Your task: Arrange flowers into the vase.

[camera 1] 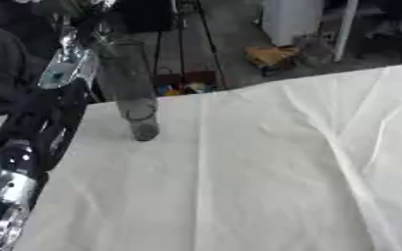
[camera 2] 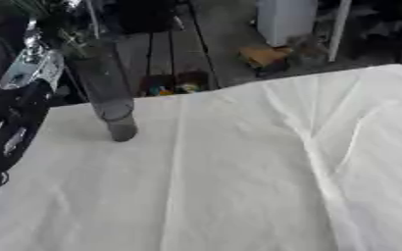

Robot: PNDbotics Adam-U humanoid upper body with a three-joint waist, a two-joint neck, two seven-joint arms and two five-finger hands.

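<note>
Left eye view first: we see a table under a white cloth (camera 1: 238, 186), soft and matte, creased in long ridges that fan from the far edge toward us. A tall clear vase (camera 1: 132, 88) stands near the cloth's far left edge, a smooth cylinder with a thick glassy base, leaning in the picture toward upper left. Dark green stems (camera 1: 76, 10) show at its mouth, blurred at the top edge. Our left arm (camera 1: 33, 137) rises along the left border, glossy black shells with silver joints and a pale blue-grey segment near the top, just beside the vase. The left hand is at the top, by the vase's mouth, lost in the blur, and we cannot tell whether it grips anything. The right hand shows nowhere. Right of the vase the cloth lies open across to the right border and down to the near edge.

Right eye view: we see the same vase (camera 2: 108, 93) closer to the left border, its base resting on the cloth a little inside the far edge. The cloth's far edge (camera 2: 264, 83) runs up toward the right. Beyond it lie grey floor, a yellowish box (camera 2: 263, 55) and a white cabinet (camera 2: 286, 19), well apart from the table.
</note>
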